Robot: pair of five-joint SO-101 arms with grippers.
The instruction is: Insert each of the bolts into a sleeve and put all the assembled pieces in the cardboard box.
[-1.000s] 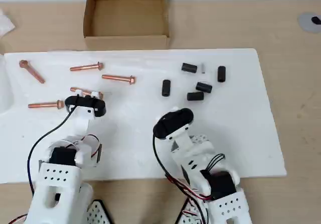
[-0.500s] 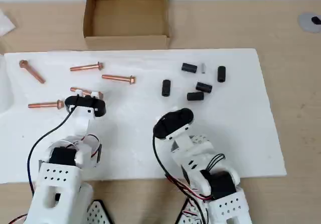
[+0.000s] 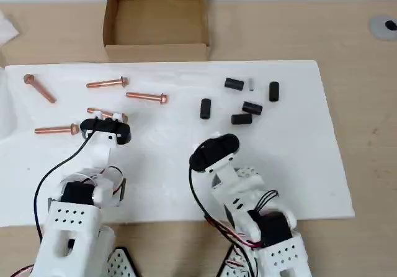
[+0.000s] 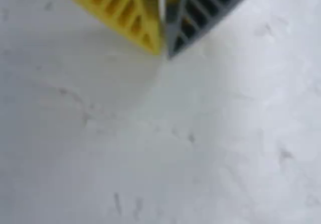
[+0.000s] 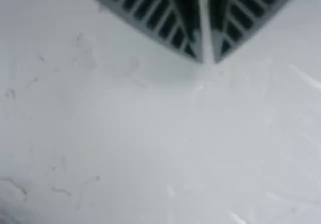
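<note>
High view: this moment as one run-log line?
bolts: five loose on sheet | sleeves: five loose, unassembled | cardboard box: no pieces | left gripper: shut | right gripper: shut

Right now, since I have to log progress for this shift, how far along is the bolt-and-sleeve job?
Done: nothing; the cardboard box holds no assembled piece. In hand: nothing; the left gripper and right gripper are both shut over the white sheet. Left: all five bolts lie bare, apart from the five sleeves; each needs inserting and boxing.
</note>
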